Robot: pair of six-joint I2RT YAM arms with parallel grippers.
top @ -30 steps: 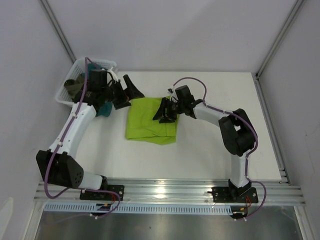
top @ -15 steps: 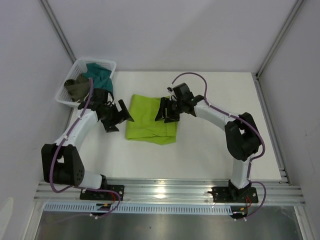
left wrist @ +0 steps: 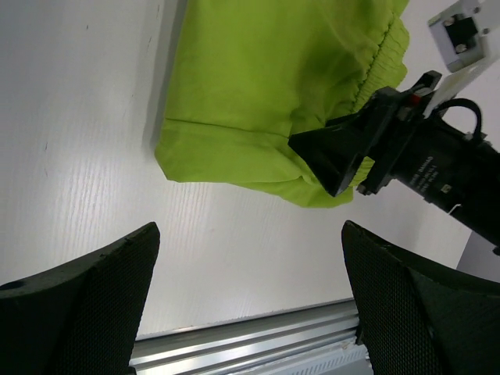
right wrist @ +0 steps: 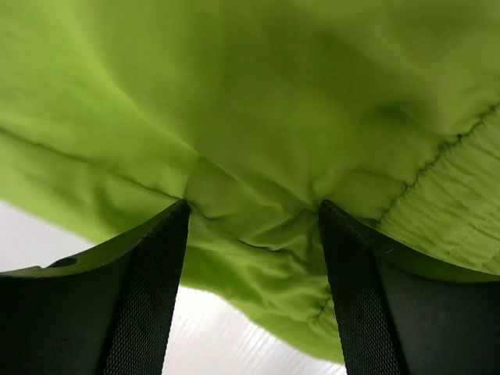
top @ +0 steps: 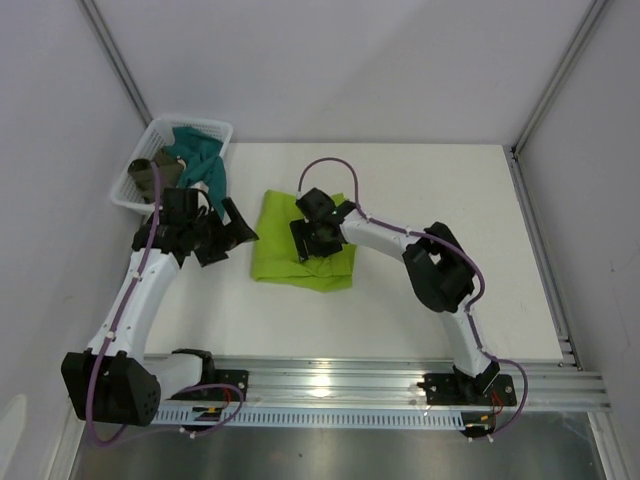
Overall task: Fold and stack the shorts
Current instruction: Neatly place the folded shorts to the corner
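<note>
The lime-green shorts (top: 282, 248) lie folded on the white table, left of centre. My right gripper (top: 313, 241) sits on top of them near their right side. Its jaws stand apart and press into the fabric. In the right wrist view bunched green cloth (right wrist: 258, 211) fills the gap between the two fingers (right wrist: 148, 289), and an elastic waistband shows at the right. My left gripper (top: 231, 236) is open and empty, just left of the shorts. The left wrist view shows the shorts (left wrist: 258, 78) with the right gripper (left wrist: 344, 152) on them.
A white basket (top: 136, 196) stands at the far left corner. A teal cloth (top: 203, 160) hangs over its rim and an olive cloth (top: 146, 176) lies inside. A metal rail (top: 330, 378) runs along the near table edge.
My left gripper has come away from the shorts' far left corner and now hovers beside the shorts; the teal cloth now hangs over the basket rim. My right gripper came down onto the shorts.
</note>
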